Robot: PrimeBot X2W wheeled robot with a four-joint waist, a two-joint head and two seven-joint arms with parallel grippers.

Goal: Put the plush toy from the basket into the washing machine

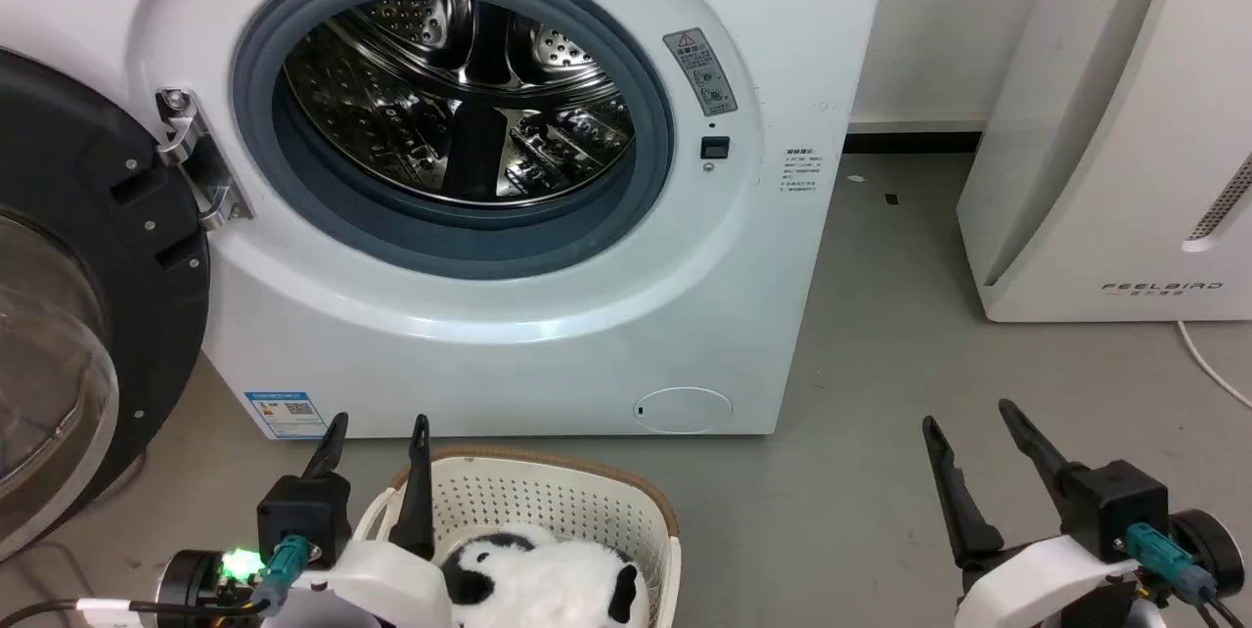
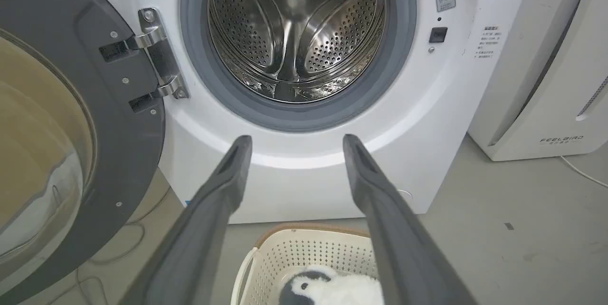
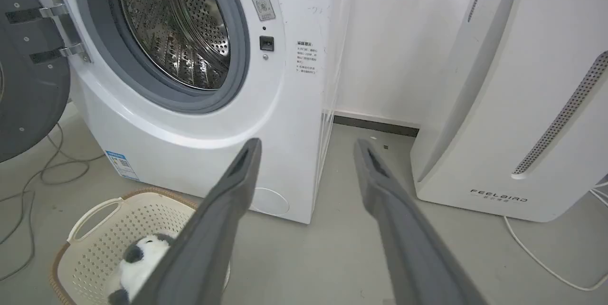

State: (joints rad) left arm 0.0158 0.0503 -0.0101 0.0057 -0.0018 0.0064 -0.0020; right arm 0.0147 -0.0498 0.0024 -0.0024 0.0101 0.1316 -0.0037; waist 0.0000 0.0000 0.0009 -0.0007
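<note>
The black-and-white plush toy (image 1: pixel 548 584) lies in the cream basket (image 1: pixel 587 501) on the floor before the washing machine (image 1: pixel 587 335). The washer's dark-framed door (image 1: pixel 78 295) hangs open to the left, and its steel drum (image 1: pixel 460 100) holds nothing. My left gripper (image 1: pixel 380 430) is open, raised over the basket's left end, with nothing between its fingers. Open too, my right gripper (image 1: pixel 966 418) stands off to the right over bare floor. The left wrist view shows the toy (image 2: pixel 327 288) in the basket (image 2: pixel 304 248) below the open left gripper (image 2: pixel 294 146). The right wrist view has the toy (image 3: pixel 137 262) at lower left.
The white FEELBIRD appliance (image 1: pixel 1105 139) stands on the right against the wall, a white cable (image 1: pixel 1208 359) trailing from it. Grey floor (image 1: pixel 880 393) separates it from the washer. Dark cables (image 3: pixel 42 172) lie on the floor under the open door.
</note>
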